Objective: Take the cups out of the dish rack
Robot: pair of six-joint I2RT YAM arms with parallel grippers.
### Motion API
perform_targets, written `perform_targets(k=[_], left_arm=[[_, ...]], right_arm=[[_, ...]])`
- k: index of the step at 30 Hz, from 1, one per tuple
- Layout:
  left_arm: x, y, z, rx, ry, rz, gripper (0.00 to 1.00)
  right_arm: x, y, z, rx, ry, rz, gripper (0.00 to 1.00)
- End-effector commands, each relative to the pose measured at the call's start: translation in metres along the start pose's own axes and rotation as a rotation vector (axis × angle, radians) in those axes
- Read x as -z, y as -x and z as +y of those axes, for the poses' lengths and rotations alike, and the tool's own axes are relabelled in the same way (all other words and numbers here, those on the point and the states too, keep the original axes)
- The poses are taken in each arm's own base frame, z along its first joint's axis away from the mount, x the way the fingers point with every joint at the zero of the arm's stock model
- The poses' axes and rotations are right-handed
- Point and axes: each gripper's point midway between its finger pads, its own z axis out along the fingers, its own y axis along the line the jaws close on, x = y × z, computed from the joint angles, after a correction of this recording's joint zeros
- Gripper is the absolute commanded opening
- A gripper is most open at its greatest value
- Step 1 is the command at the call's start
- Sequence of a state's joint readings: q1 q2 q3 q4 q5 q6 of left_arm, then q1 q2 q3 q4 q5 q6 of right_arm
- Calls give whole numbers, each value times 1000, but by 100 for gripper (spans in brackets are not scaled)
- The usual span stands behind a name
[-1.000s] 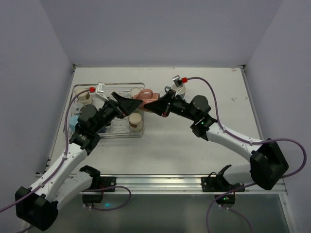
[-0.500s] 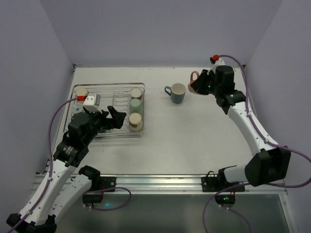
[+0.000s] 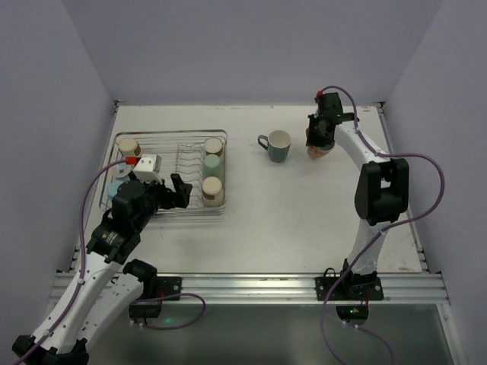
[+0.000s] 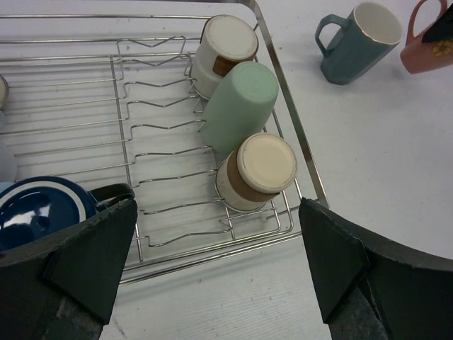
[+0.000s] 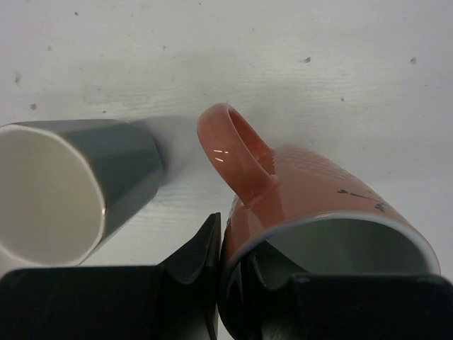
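Right pincer [image 5: 233, 273]: closed on the rim of the pink mug [image 5: 304, 198], one finger inside, one outside
Pink mug: upright, handle turned toward the grey mug [image 3: 278, 146] standing just beside it on the bench [image 3: 304, 220]
Left pincer [image 3: 179, 190]: spread wide, gripping nothing, above the near part of the rack [image 4: 283, 92]
Rack: green cup [image 4: 241, 106] leaning between near beige cup [image 4: 255, 170] and far beige cup [image 4: 223, 46]; navy mug [image 4: 35, 212] at its near left

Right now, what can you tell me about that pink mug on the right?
The pink mug is glossy salmon, ceramic by its look, with a loop handle, a pale inside and a small flower mark on its side. It is mouth up, right of the grey mug, not touching it. The right claw pinches its rim, one finger inside, one outside.
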State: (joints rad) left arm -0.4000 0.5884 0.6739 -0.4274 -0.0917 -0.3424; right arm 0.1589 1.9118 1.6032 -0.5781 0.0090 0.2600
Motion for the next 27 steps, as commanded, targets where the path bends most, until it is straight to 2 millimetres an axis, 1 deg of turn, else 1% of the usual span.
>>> perform_targets(k=[1,4,7,8,9,12,13,15,16,18,19,20,21,22,23,25,26,27], left_arm=[[-2,6,4,-35,15,-25,100],[-4,5,8,-37,35,-14,100],[-5,4,15,-35,78,-12,100],[-5,5,18,-31,92,-15,100],[-4,5,20,-30,109,-12,100],[-4,4,30,-19,167,-2,100],[-4,3,33,-14,186,-1,100],[-4,1,38,-6,216,13,100],[-3,0,43,-4,245,13,100],[-1,0,47,10,275,18,100],[0,0,52,15,307,16,100],[1,0,54,26,323,18,100],[2,0,58,30,351,13,100],[0,-1,60,37,363,20,100],[-1,0,60,37,369,25,100],[-7,-8,62,38,390,69,100],[-8,-7,61,57,393,73,100],[-9,-10,64,60,415,81,100]], right_arm=[[5,33,9,33,18,-56,0],[-15,25,7,30,4,-4,0],[-23,19,6,33,-1,22,0],[-23,16,6,36,0,27,1],[-23,16,6,36,0,25,14],[-18,19,8,35,5,9,34],[-14,22,8,32,7,-3,41],[-9,24,10,30,12,-19,45],[-1,29,13,25,33,-39,48],[5,29,20,19,67,-47,49],[16,35,23,17,82,-69,52],[21,35,26,15,101,-78,53],[27,37,29,4,119,-95,55],[34,40,31,-2,134,-114,62],[51,44,38,-4,176,-156,65],[69,45,46,-19,220,-194,70],[86,40,48,-20,245,-221,77],[97,43,57,-22,294,-261,79]])
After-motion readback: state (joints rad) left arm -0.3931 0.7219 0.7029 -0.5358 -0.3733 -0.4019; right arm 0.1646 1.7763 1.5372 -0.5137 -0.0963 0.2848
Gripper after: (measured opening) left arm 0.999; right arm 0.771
